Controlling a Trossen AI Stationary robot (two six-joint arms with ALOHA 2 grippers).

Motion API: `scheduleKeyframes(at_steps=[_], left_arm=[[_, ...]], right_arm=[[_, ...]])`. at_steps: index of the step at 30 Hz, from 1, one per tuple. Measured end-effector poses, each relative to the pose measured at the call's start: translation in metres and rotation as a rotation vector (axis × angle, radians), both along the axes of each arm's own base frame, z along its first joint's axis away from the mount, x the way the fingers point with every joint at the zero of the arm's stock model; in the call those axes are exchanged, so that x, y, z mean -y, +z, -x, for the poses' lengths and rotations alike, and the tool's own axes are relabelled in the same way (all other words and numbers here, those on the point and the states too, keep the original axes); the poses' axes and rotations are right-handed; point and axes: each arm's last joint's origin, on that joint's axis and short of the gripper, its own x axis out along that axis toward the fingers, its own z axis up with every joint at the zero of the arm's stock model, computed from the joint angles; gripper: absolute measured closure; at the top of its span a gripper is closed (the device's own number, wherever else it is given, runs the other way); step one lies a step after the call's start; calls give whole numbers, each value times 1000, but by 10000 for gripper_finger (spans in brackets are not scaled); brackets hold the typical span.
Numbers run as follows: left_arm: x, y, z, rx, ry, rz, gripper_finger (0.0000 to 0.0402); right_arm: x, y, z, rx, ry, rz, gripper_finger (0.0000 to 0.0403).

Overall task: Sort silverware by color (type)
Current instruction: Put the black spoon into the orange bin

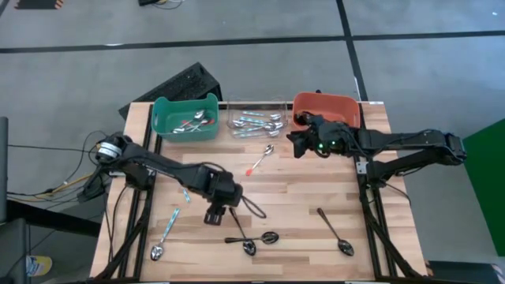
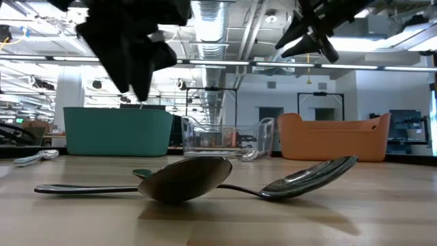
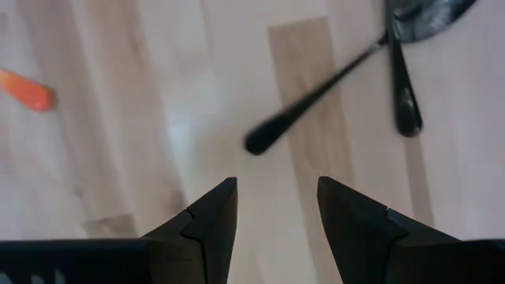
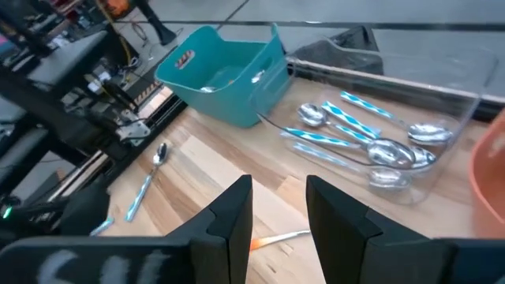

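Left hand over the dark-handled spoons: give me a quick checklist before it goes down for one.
1. Left hand open and empty: ok.
2. Target in reach: two crossed dark-handled spoons lie on the table just ahead of it: ok.
3. Spoons separated for a clean single pick: not ok, they overlap near the bowls.
4. Right hand out of the way: ok, it hovers open near the orange bin, above the orange-handled spoon.
5. Destination for dark spoons: cannot tell; the teal bin holds red-handled spoons, the clear bin holds blue-striped ones.
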Motion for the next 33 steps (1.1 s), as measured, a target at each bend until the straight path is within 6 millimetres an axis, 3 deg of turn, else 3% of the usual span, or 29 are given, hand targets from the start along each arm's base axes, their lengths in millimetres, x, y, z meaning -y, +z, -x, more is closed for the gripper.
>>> scheduleKeyframes(at_steps=[16, 24, 33], left_arm=[[47, 4, -1, 156, -40, 92, 239], [69, 8, -8, 321, 99, 90, 239], [88, -18, -15, 298, 164, 106, 239]], right_arm=[[11, -13, 10, -154, -64, -31, 262], [7, -17, 12, -198, -42, -35, 262], [-2, -19, 12, -236, 1, -28, 262]])
